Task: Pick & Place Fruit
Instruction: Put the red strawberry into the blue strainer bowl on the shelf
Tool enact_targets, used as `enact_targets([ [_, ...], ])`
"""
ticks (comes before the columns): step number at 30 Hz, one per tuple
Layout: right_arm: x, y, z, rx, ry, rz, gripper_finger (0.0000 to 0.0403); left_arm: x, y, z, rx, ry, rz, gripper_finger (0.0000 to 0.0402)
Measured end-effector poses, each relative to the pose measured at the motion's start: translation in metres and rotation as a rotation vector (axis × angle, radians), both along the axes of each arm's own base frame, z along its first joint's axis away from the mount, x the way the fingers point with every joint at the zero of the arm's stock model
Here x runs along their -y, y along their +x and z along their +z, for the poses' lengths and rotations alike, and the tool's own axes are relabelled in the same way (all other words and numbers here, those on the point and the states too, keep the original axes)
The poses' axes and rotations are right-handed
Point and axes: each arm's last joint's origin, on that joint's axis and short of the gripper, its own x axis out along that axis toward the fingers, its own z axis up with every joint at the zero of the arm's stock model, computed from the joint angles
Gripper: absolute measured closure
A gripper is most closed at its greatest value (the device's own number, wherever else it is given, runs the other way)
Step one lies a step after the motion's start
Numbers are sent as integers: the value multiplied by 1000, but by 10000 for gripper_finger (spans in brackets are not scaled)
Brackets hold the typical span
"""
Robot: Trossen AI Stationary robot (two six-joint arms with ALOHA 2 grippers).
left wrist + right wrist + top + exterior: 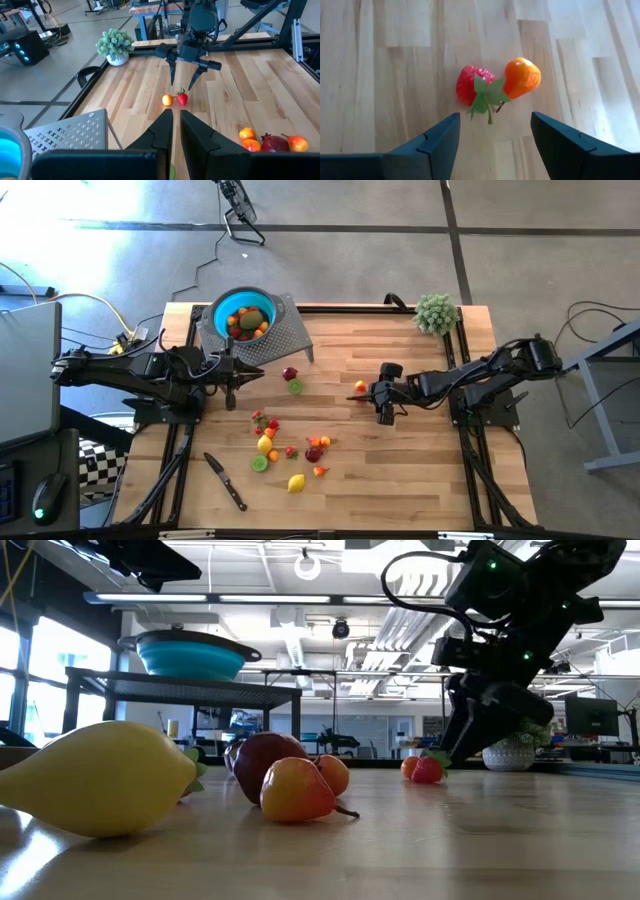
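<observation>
A red strawberry (472, 84) and a small orange fruit (522, 77) lie side by side on the wooden table (420, 470). My right gripper (495, 142) hangs open just above them, slanting down, one finger on either side, touching neither; it also shows in the left wrist view (183, 80). More fruit (290, 448) lies scattered at the table's middle and near side. The teal bowl (243, 315) with fruit in it sits on a perforated metal stand (285, 335) at the far left. My left gripper (174, 132) waits shut and raised beside that stand.
A black-handled knife (226, 481) lies near the front left. A yellow lemon (296, 482) sits near the front edge. A fuzzy green plant ball (436, 312) stands at the far right corner. A maroon fruit (290, 374) and a lime slice (295, 387) lie between the arms.
</observation>
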Motion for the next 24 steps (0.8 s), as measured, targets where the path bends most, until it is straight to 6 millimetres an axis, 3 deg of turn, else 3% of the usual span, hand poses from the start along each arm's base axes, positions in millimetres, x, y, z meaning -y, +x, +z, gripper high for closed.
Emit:
enact_targets([
  [11, 1, 7, 6, 101, -45, -34, 167, 0, 0, -1, -8, 0, 0, 373],
  [24, -1, 2, 1, 26, 45, 2, 167, 0, 0, -1, -8, 0, 0, 373],
])
